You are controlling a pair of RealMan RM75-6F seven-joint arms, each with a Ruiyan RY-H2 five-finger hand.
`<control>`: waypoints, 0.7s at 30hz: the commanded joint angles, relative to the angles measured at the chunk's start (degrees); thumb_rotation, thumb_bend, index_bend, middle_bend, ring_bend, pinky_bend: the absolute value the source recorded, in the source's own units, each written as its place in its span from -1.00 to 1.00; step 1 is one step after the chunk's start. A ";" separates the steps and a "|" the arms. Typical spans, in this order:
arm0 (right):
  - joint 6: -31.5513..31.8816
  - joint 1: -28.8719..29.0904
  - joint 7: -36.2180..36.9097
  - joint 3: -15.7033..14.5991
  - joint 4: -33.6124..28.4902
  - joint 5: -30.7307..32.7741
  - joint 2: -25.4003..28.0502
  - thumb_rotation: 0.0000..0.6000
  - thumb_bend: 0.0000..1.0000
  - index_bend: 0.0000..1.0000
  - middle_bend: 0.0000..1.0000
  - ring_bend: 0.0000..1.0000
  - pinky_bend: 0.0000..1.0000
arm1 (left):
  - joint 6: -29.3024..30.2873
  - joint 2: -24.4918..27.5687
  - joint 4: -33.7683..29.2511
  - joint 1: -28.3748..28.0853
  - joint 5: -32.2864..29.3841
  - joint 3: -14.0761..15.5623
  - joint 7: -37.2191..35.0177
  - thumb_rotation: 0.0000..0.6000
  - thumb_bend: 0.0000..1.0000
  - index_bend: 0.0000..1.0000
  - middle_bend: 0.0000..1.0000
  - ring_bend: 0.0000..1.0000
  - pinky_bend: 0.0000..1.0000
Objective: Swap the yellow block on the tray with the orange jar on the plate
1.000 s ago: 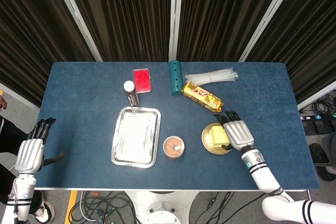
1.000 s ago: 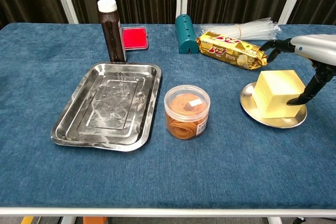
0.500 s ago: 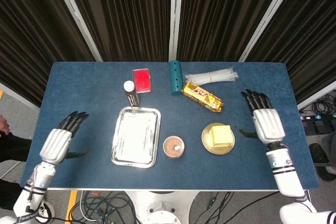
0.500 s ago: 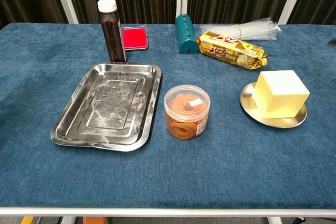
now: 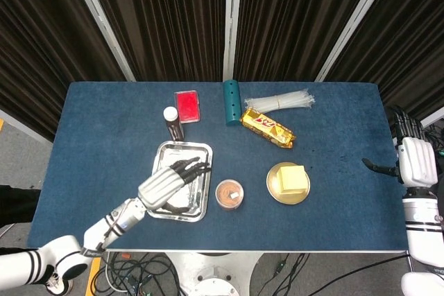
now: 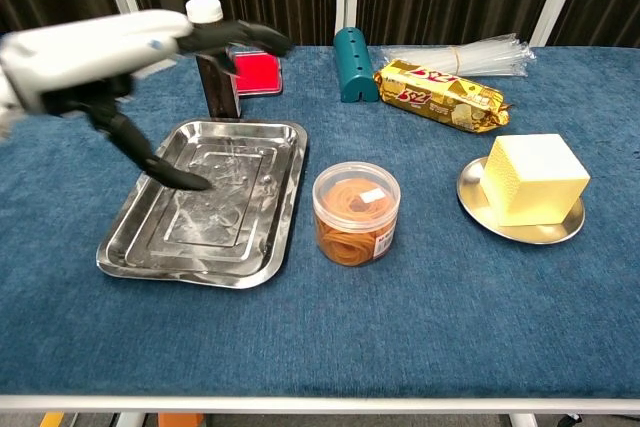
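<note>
The blue cloth-covered table (image 5: 104,129) carries everything. The largest thing on it is the rectangular silver metal tray (image 6: 205,202), a little left of the table's middle, toward the front edge. The tray holds no object; the left hand (image 5: 166,181) hangs over it with fingers spread apart and holds nothing. In the chest view this hand (image 6: 110,52) is blurred above the tray's far left corner.

The bundle of clear plastic straws (image 5: 281,101) lies near the back edge, right of the middle. Just in front of it lies the gold foil biscuit packet (image 6: 440,95), turned at an angle. The round silver metal plate (image 6: 520,219) sits toward the front right part of the table, and the pale yellow foam block (image 6: 530,177) stands on it. The round clear plastic jar with orange rubber bands inside (image 6: 356,212) stands on the cloth between tray and plate, just beside the tray's right rim, with its lid on.

The teal cylinder (image 6: 352,64) lies near the back edge at the middle. The flat red box (image 5: 188,106) is to its left. The dark brown bottle with a white cap (image 5: 171,123) stands upright just behind the tray's back rim.

The right hand (image 5: 415,159) is beyond the table's right edge, fingers extended, holding nothing.
</note>
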 commanded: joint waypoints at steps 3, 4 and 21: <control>-1.21 -0.44 1.18 0.17 2.05 0.14 -0.86 1.00 -1.00 -1.00 -1.00 -1.00 -1.00 | -2.42 -3.83 1.86 -4.11 0.38 -0.30 -0.33 1.00 -0.83 -0.85 -0.87 -1.00 -0.67; -1.61 -0.46 1.57 0.20 2.52 0.05 -0.95 1.00 -1.00 -1.00 -1.00 -1.00 -1.00 | -2.90 -4.52 2.56 -4.99 0.41 -0.33 -0.51 1.00 -0.83 -0.85 -0.87 -1.00 -0.67; -2.01 -3.00 9.94 0.93 8.37 -2.42 -1.36 1.00 -1.00 -1.00 -1.00 -1.00 -1.00 | -9.62 -17.17 18.87 -16.29 -0.78 0.21 -0.89 1.00 -0.83 -0.83 -0.87 -1.00 -0.67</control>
